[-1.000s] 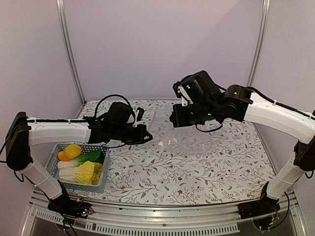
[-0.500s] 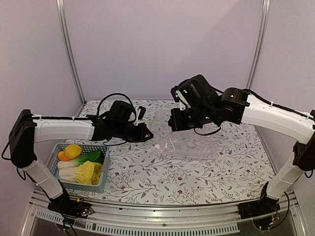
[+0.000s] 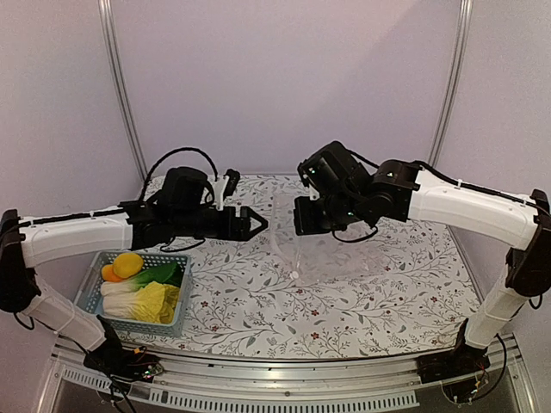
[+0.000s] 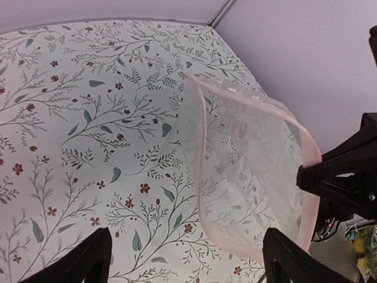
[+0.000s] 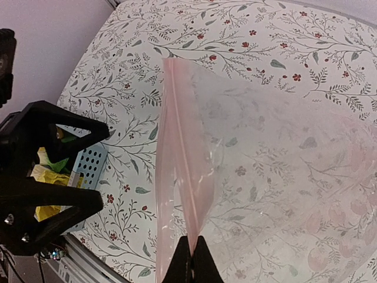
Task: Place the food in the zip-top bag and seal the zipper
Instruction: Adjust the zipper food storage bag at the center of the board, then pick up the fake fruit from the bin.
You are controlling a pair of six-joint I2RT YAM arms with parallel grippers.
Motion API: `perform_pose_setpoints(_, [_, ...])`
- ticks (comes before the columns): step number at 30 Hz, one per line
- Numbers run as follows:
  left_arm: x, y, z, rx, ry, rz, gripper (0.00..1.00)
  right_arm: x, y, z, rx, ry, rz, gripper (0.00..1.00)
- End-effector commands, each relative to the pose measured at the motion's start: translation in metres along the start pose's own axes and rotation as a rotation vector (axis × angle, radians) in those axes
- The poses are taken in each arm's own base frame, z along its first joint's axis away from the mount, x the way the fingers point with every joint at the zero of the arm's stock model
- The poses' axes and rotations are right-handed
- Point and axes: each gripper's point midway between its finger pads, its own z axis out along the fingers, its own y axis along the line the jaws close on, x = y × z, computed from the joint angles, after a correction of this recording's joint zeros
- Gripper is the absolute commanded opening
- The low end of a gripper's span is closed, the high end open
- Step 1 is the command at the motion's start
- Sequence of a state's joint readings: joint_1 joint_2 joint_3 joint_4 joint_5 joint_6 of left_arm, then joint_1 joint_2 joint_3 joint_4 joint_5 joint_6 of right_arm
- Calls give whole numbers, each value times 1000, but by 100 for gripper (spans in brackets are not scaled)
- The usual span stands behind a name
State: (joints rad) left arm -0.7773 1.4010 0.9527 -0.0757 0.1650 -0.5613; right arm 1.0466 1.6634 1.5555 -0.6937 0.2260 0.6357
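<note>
The zip-top bag [image 3: 323, 249] is held up by one mouth edge, its body trailing onto the flowered table. My right gripper [image 5: 192, 254] is shut on the pink zipper [image 5: 179, 147] strip. The bag's mouth [image 4: 253, 177] gapes toward my left gripper [image 4: 188, 265], which is open and empty a little short of it. In the top view the left gripper [image 3: 256, 222] points at the right gripper [image 3: 299, 225]. The food lies in the basket: a yellow fruit [image 3: 129, 262], an orange fruit [image 3: 110, 274], bok choy [image 3: 157, 275] and napa cabbage [image 3: 146, 301].
The light-blue slotted basket [image 3: 183, 288] stands at the table's near left corner, under the left arm. Metal posts and lilac walls close off the back and sides. The table's front rail [image 5: 88, 259] runs well in front of the bag.
My left gripper has gone from shut to open and has risen slightly. The right gripper has lowered the bag's edge a little, and the mouth now stands open.
</note>
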Motion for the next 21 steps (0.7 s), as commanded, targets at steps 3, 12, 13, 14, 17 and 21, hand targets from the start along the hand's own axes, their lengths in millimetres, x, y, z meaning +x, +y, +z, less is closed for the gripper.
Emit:
perform_pose_setpoints(3, [-3,32,-47,-127,-21,5,93,-1,1,5,10,-9,11,0])
perform_pose_setpoints(12, [19,161,-140,-529,-120,-349,100,-4,5,3,-4,-14,-2,0])
perform_pose_setpoints(13, [23,171,-149,-564,-130,-374,100,-5,5,3,-5,-17,-3,0])
perform_pose_setpoints(14, [26,181,-157,-606,-137,-396,100,-5,6,2,-9,-18,-6,0])
perform_pose_setpoints(17, [38,206,-187,-764,-159,-451,100,-8,7,0,-14,-23,-12,0])
perform_pose_setpoints(21, [49,221,-214,-861,-214,-496,100,-10,6,-3,-10,-34,-17,0])
